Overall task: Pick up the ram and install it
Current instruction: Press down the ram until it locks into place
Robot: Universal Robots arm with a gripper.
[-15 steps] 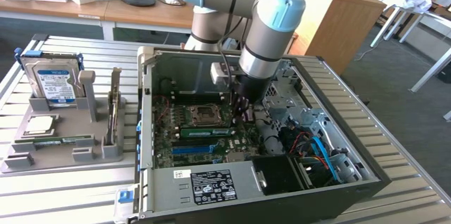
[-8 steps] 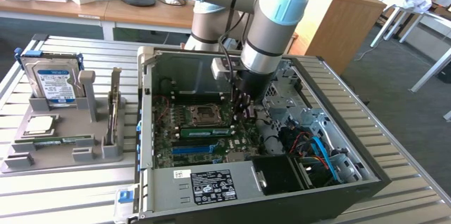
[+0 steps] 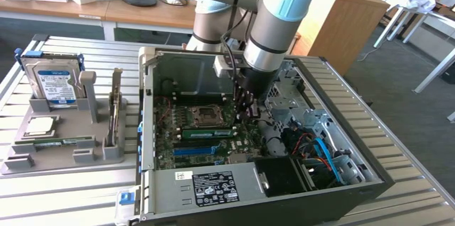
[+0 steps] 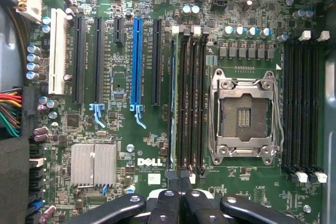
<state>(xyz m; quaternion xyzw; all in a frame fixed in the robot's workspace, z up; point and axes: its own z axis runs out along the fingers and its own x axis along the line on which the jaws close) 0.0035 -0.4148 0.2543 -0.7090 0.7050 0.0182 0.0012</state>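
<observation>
**Pincer down inside the case, over the memory slots**

An office-lab with wooden desks behind, a slatted metal counter (image 3: 64,194) up front carrying the open black desktop computer case (image 3: 370,183). The black pincer (image 4: 180,203) is squeezed together above the black memory slots (image 4: 191,103), and the ram, a thin green circuit-board strip (image 3: 208,132), appears seated in a slot just beside it. My worry: uneven pressure leaves one end unlatched, or a bump hits the bare silver processor socket (image 4: 244,116). White "DELL" lettering (image 4: 148,162) reads on the green motherboard (image 4: 115,119).
</observation>
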